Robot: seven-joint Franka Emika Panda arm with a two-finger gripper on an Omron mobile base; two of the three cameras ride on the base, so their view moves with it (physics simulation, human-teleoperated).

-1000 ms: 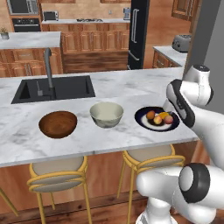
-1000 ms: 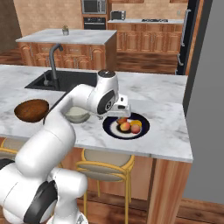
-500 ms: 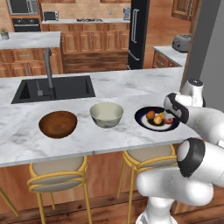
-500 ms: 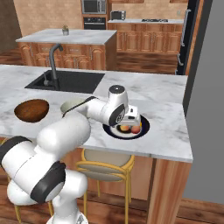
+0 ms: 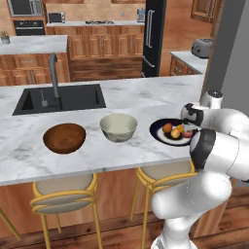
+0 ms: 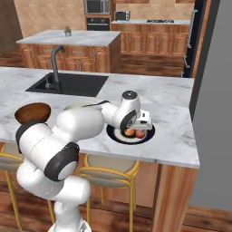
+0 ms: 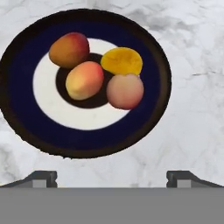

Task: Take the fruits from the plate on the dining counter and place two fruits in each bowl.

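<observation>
The dark plate (image 7: 26, 100) with a white ring lies on the marbled dining counter (image 5: 131, 95), carrying several small fruits. In the hand view these are a reddish-orange one (image 7: 69, 49), a peach-coloured one (image 7: 85, 80), a yellow one (image 7: 122, 61) and a pinkish-red one (image 7: 125, 91). My gripper (image 7: 112, 178) hovers close above the plate's near edge, open, with nothing between its fingertips (image 7: 41, 177). From the base the gripper (image 5: 191, 122) hangs over the plate's right side (image 5: 158, 131). The brown wooden bowl (image 5: 64, 138) and cream bowl (image 5: 118, 127) stand left of the plate.
A black sink (image 5: 61, 98) with a faucet (image 5: 53, 73) lies behind the bowls. Two yellow-framed stools (image 5: 65, 190) sit under the counter's front edge. My own arm covers most of the cream bowl (image 6: 72, 107) in the right base view.
The hand has come down from above the counter to just over the plate, and the arm has folded low. The jaws have spread slightly wider.
</observation>
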